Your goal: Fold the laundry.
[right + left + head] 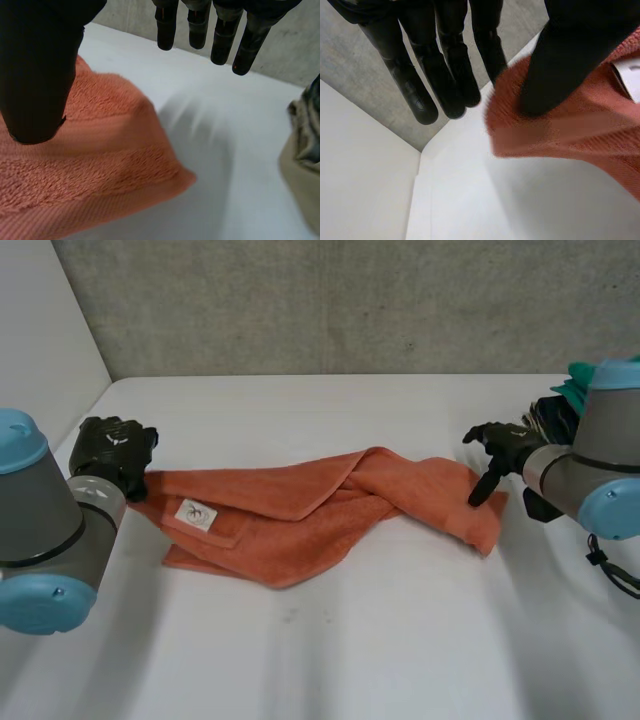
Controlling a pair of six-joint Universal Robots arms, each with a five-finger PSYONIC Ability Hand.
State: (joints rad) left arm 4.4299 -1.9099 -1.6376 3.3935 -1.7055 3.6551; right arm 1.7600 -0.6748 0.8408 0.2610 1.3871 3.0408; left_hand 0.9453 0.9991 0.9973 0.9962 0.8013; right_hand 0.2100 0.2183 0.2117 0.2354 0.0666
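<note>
An orange towel (300,520) lies loosely folded and twisted across the middle of the table, with a white label (195,514) showing near its left end. My left hand (115,452) is at the towel's left corner. In the left wrist view its fingers (445,75) are straight and its thumb (560,60) rests against the towel's corner (590,135), beside the label (630,75). My right hand (505,448) hovers open over the towel's right end. There its thumb (40,70) is above the towel (85,170), and its fingers (200,25) spread over bare table.
A pile of other laundry sits at the table's right edge behind my right arm, with a teal cloth (578,385) over a dark one (550,418). A beige cloth (302,170) of that pile lies beside my right hand. A grey wall (350,300) runs behind the table.
</note>
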